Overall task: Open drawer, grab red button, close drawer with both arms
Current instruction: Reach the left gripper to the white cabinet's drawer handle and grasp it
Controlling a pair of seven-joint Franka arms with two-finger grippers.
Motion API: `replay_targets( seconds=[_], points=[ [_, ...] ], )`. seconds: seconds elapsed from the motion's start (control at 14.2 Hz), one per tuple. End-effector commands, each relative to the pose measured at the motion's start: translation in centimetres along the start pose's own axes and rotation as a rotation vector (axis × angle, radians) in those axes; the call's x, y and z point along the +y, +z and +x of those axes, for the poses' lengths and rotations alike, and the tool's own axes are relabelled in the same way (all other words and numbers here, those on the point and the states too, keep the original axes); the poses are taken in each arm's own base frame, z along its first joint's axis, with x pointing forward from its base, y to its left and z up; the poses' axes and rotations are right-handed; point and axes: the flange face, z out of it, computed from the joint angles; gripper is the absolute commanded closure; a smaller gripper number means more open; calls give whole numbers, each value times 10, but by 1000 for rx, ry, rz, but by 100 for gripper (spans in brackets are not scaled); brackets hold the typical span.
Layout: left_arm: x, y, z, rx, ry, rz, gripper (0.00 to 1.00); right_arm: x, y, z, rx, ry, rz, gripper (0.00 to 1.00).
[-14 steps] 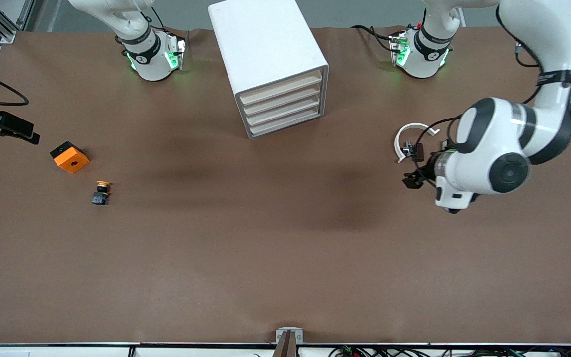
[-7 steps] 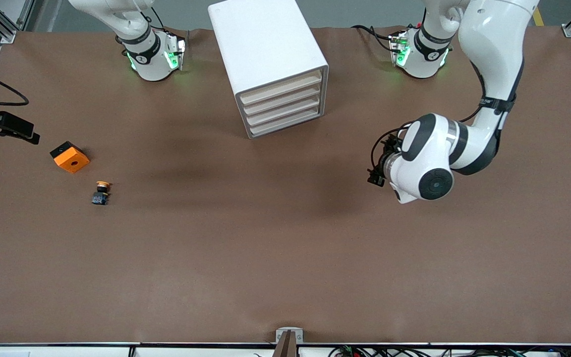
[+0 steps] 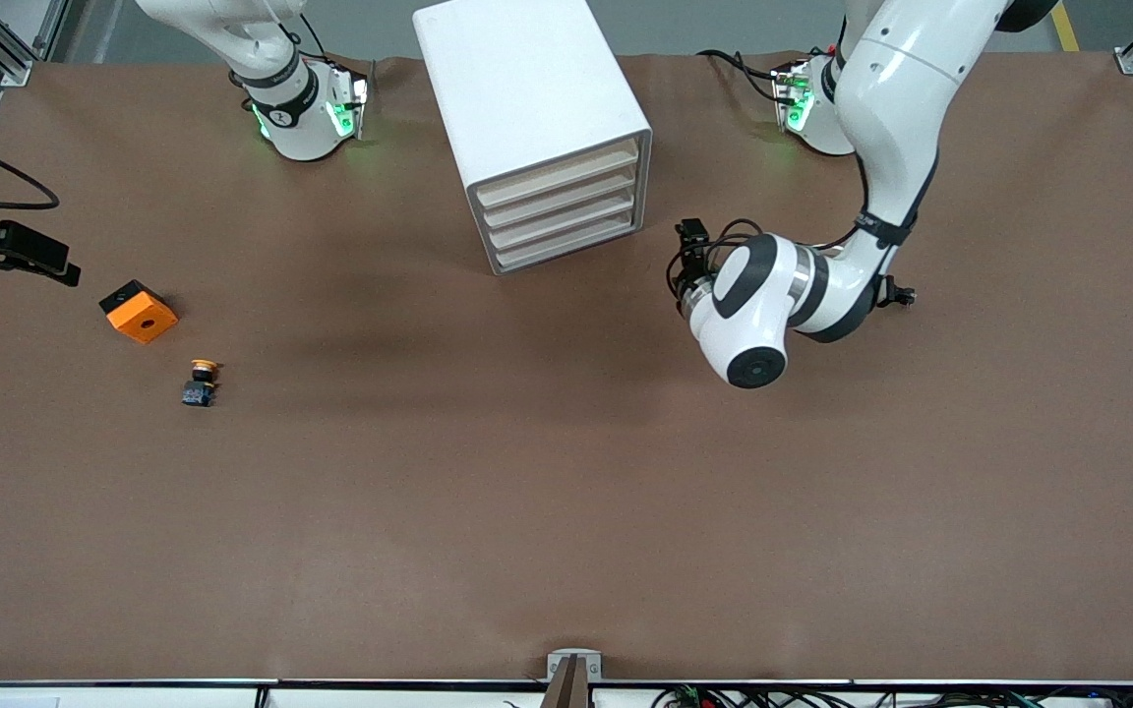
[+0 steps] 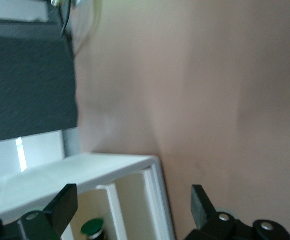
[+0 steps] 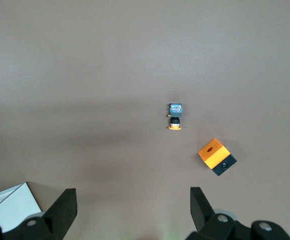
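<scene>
Four cream drawers, front view (image 3: 559, 211): stacked in the white boxy cabinet (image 3: 527, 98) at top centre of the frame; none pulled out.
Left gripper, front view (image 3: 690, 246): over the brown table mat (image 3: 566, 492), just beside the drawers, toward the left arm's end; fingers partly seen past the wrist here.
Yellow-orange-capped push button (image 3: 201, 382): lying on the mat, middle height of the frame, toward the right arm's end.
Orange cube with a hole (image 3: 139, 312): near that button, farther from the front camera.
Left wrist view: black fingers (image 4: 62, 206) spread wide, nothing between them; cabinet edge (image 4: 110, 165) close ahead; a green round cap (image 4: 92, 227) in a cream recess, cannot tell which drawer.
Right wrist view: right gripper (image 5: 130, 210) high over the mat, fingers (image 5: 201, 206) spread, nothing between them; arm waits; button (image 5: 175, 116) and cube (image 5: 216, 156) below.
</scene>
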Motion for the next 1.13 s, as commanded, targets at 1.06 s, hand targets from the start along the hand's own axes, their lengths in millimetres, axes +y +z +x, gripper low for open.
replay_targets(
  seconds=[1.06],
  points=[
    [-11, 53, -73, -230, -144, 361, 18, -72, 7, 9, 7, -96, -19, 0]
  ],
)
